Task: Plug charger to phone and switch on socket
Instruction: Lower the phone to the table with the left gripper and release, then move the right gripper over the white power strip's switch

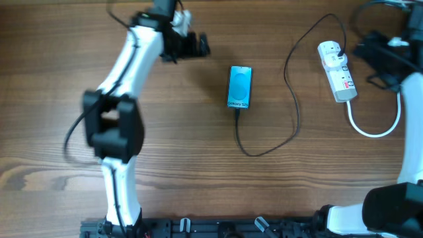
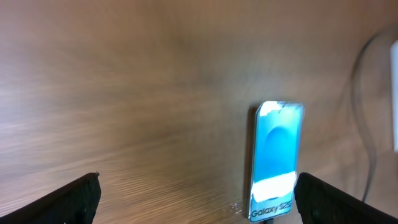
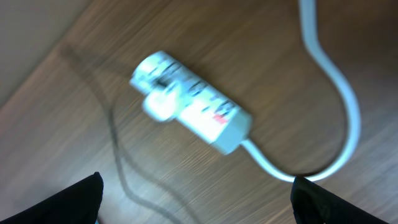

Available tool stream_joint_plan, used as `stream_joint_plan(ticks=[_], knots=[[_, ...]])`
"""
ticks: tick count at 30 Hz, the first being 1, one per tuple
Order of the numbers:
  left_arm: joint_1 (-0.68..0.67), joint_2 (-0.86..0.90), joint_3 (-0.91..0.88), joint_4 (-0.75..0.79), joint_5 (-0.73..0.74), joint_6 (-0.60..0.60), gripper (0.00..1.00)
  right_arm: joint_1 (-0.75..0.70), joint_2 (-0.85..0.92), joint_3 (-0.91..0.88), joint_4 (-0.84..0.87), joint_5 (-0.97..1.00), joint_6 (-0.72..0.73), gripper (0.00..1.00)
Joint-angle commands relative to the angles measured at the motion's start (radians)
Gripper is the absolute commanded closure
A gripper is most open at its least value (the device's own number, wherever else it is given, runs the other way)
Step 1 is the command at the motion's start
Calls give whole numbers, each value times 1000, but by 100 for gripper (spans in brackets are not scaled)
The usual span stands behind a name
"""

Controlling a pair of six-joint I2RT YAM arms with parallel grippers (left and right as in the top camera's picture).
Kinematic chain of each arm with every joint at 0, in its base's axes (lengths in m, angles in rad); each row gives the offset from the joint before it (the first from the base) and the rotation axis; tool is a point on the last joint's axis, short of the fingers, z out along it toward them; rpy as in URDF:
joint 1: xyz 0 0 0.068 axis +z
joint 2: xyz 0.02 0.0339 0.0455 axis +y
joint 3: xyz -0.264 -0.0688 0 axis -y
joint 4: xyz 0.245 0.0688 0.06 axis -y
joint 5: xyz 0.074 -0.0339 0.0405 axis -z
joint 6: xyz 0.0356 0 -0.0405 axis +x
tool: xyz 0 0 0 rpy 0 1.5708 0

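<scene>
Phone is lying flat near the table's ctr, long axis running front-to-back. Socket is sitting well to its right, nearer the far edge, w/ the thick cord leaving its near end & curving right. Charger is meeting the phone's near end, looping toward the robot, then running back btwn phone & socket to the plug on the socket's far end. Left gripper is hovering behind-left of the phone; right gripper is hanging just right of the socket
</scene>
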State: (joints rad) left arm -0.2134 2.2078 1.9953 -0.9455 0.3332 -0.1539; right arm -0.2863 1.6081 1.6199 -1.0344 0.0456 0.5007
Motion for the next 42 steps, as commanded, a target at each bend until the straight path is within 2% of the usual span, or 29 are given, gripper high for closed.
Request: stream_joint_plan(ticks=[1, 4, 11, 14, 16, 19, 29, 35, 42], knots=[[21, -192, 8, 10, -169, 12, 0, -126, 25, 27, 8, -39, 32, 3], [27, -212, 8, 10, -174, 12, 1, -177, 96, 10, 42, -3, 36, 3], [27, -212, 6, 10, -174, 12, 0, -178, 347, 8, 163, 61, 69, 1], [27, -212, 6, 10, -174, 12, 0, -177, 433, 8, 169, -2, 117, 0], [27, -212, 6, 10, -174, 12, 0, -175, 489, 8, 212, -94, 53, 0], [27, -212, 6, 10, -174, 12, 0, -166, 544, 8, 225, -111, 52, 1], [27, -212, 6, 10, -174, 12, 0, -82, 556, 8, 291, -143, 17, 0], [27, -212, 6, 10, -174, 12, 0, -77, 557, 8, 277, -46, 55, 0], [27, -212, 6, 10, -174, 12, 0, -79, 583, 8, 304, -39, 36, 0]])
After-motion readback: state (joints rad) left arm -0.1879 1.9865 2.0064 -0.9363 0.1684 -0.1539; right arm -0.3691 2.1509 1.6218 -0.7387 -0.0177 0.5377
